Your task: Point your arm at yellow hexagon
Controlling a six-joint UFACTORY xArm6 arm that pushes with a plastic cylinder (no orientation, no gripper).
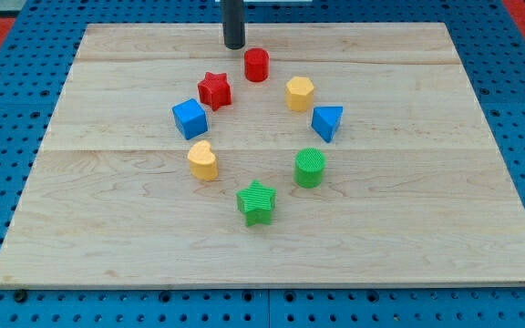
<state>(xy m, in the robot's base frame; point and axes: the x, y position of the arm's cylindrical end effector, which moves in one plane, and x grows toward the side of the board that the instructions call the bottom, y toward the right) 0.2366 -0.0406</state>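
Clawless, our arm ends in a rod, so no open or closed state applies; our tip (pixel 234 46) rests near the tabletop's (pixel 481 228) top edge. Left and below it sit the blue cube (pixel 190 118), yellow heart (pixel 203 160) and red star (pixel 214 89); just right, close by, the red cylinder (pixel 257 65). Further right and lower lies the yellow hexagon (pixel 300 93), a squat, faceted, glossy block, upright. We judge the pointing not yet done: our tip stands apart from it, beyond the red cylinder.
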